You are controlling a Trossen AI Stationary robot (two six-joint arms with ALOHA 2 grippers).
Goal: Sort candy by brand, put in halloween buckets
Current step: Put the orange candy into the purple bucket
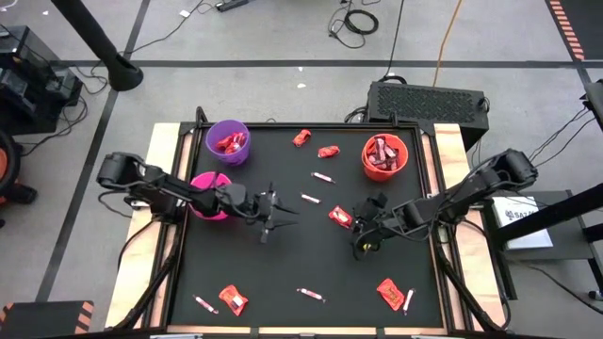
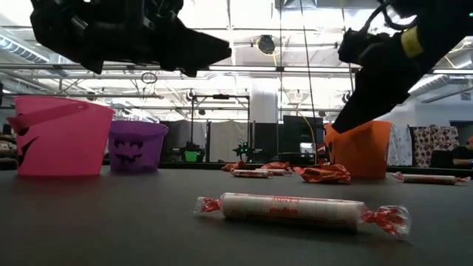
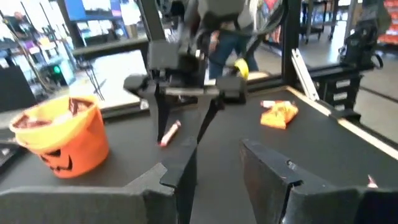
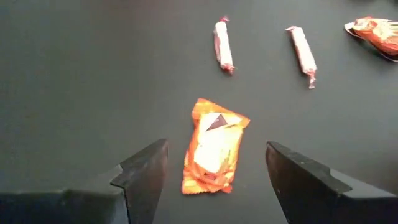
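Observation:
Three halloween buckets stand on the black table: purple (image 1: 227,141) at the far left with red candy in it, pink (image 1: 209,195) beside my left arm, and orange (image 1: 384,156) at the far right with brown-red bars in it. An orange-red candy packet (image 4: 213,149) lies flat on the mat. My right gripper (image 4: 216,149) hangs open over it, slanting down, one finger on either side and apart from it; the high view shows this gripper (image 1: 363,234) right of the packet (image 1: 340,217). My left gripper (image 1: 276,215) stands open and level near the table's middle, with nothing between its fingers (image 3: 180,171).
Loose candy lies scattered: packets at the far middle (image 1: 301,137) (image 1: 328,151) and near the front edge (image 1: 233,298) (image 1: 389,293), thin sticks in the middle (image 1: 322,176) (image 1: 310,198) and at the front (image 1: 310,295) (image 2: 292,209). Wooden rails (image 1: 163,151) border the mat.

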